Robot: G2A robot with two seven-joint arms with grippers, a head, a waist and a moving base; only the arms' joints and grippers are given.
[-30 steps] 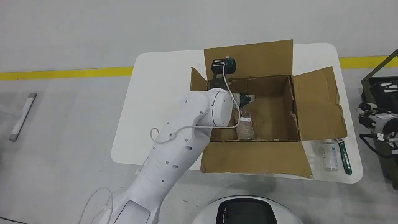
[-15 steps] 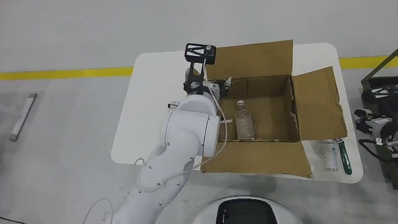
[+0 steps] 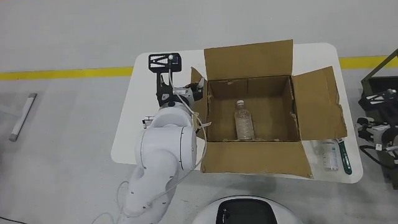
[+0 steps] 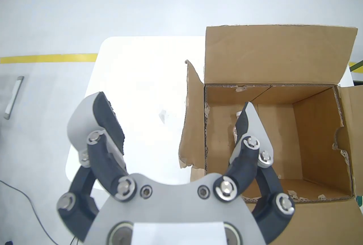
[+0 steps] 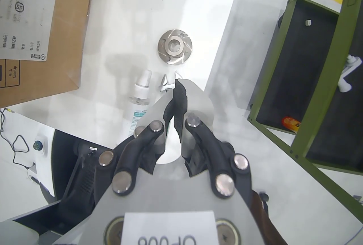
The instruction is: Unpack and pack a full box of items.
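An open cardboard box (image 3: 281, 109) stands on the white table (image 3: 149, 99) with its flaps spread. A clear plastic bottle (image 3: 244, 120) lies on the box floor near the middle. My left gripper (image 3: 194, 91) hangs just outside the box's left wall; in the left wrist view the left gripper (image 4: 175, 121) is open with nothing between its fingers, and the box (image 4: 312, 127) lies beyond it. My right gripper (image 5: 176, 92) is shut and empty, at the table's right edge, beside a spray bottle (image 5: 139, 104).
On the table right of the box lie the spray bottle (image 3: 328, 155), a green-handled tool (image 3: 344, 156) and a round metal flange (image 5: 175, 46). A green cart (image 5: 312, 73) stands beside the table's right edge. Bare tabletop lies left of the box.
My left arm has come up out of the box and swung left over the bare tabletop. The bottle it covered before now lies free on the box floor.
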